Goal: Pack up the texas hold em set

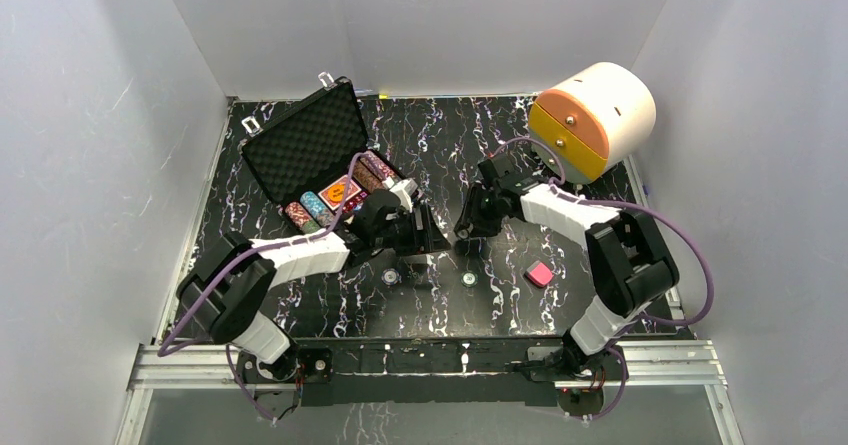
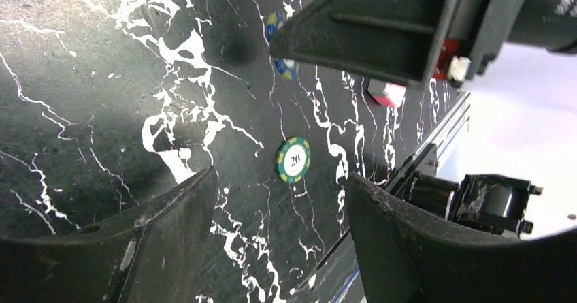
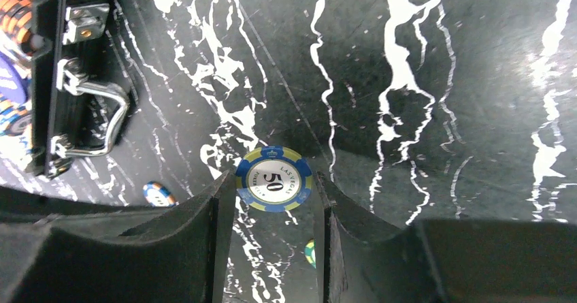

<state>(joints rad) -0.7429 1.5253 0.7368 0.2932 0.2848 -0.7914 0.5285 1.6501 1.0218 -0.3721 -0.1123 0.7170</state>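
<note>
A pink block (image 1: 539, 274) is lying at 4 o'clock from the right gripper (image 3: 274, 180), which is pinching a blue chip (image 3: 274, 179). The left gripper (image 2: 279, 180) is partly open; the open case (image 1: 300, 145) is holding chips (image 1: 340, 195).

The worktop (image 1: 440, 145) is black with white marble-like veins. The case (image 1: 300, 145) is black, its lid lined with dimpled dark foam, and its chip rows (image 1: 335, 197) are orange, blue, pink and brown. The 50 chip (image 3: 273, 178) is blue and yellow with a white centre. The 20 chip (image 2: 293, 160) is green and yellow. The block (image 1: 539, 274) is pink. The cylinder (image 1: 615, 100) is cream, fronted orange and yellow.
</note>
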